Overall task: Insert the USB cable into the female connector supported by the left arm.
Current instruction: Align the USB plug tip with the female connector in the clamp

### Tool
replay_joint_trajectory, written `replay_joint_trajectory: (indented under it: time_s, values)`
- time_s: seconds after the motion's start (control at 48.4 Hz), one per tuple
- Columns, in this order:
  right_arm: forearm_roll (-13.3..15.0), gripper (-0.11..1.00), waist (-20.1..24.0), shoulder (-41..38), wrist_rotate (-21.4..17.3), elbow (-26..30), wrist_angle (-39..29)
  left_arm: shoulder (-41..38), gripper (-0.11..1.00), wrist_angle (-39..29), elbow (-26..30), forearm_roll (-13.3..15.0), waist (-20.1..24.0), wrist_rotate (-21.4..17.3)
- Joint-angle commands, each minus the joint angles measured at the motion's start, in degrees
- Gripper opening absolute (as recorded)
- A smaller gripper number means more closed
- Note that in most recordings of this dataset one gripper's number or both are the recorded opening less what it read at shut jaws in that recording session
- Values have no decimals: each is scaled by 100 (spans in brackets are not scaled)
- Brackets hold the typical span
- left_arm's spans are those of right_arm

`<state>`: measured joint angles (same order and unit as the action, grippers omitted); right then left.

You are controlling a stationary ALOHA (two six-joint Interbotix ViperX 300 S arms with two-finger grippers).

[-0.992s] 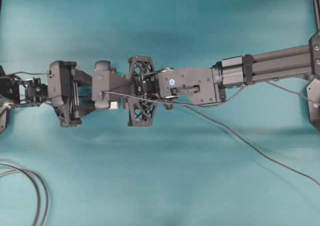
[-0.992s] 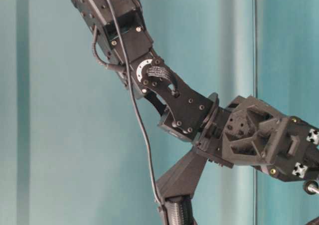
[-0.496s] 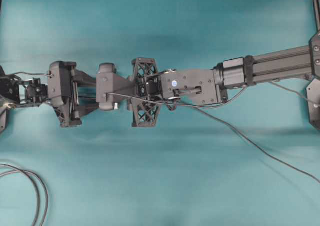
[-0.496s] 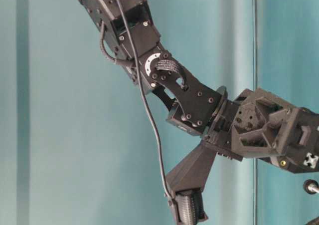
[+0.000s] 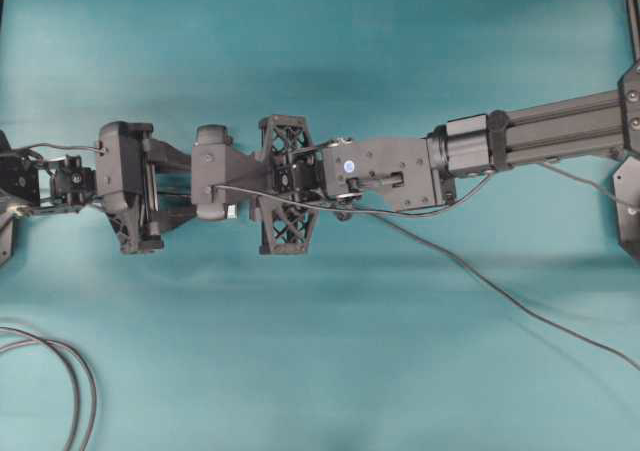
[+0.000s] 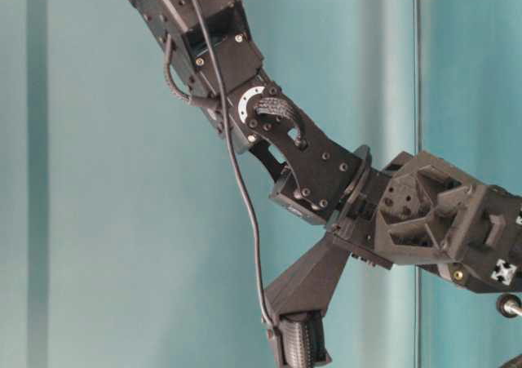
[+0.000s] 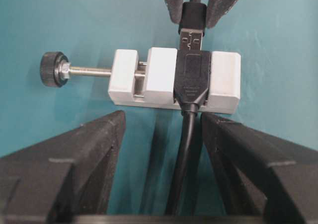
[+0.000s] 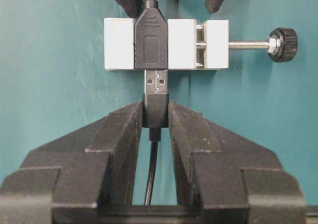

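Right now the black left arm [image 5: 125, 186] w/ its pointed two-finger left gripper [image 7: 161, 124] stands spread, jaws just short of the white clamp-block female connector [image 7: 174, 82], touching unclear. Opp., the right gripper [image 8: 155, 119] is clenched on the dark grey silver-tipped USB cable [image 8: 155, 92]. Plug's long axis lines up w/ the socket, tip at its mouth, seemingly part-way in; push straight fwd.

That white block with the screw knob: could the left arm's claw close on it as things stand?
Probably not. In the left wrist view the white block lies just past the claw's open fingers, with only the block's own dark cable running between them. The other claw, holding the USB plug, is on the far side.
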<state>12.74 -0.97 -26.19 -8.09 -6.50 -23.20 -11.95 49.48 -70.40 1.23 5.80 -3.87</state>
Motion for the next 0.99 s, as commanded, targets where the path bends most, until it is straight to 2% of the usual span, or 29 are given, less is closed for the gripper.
replay_joint_trajectory:
  time_s: [0.0, 0.972]
  values:
    - [9, 21, -9, 272, -9, 70, 70, -26, 69, -114, 18, 26, 35, -132]
    - [9, 21, -18, 220, 0, 53, 70, -26, 69, -114, 18, 18, 44, -141]
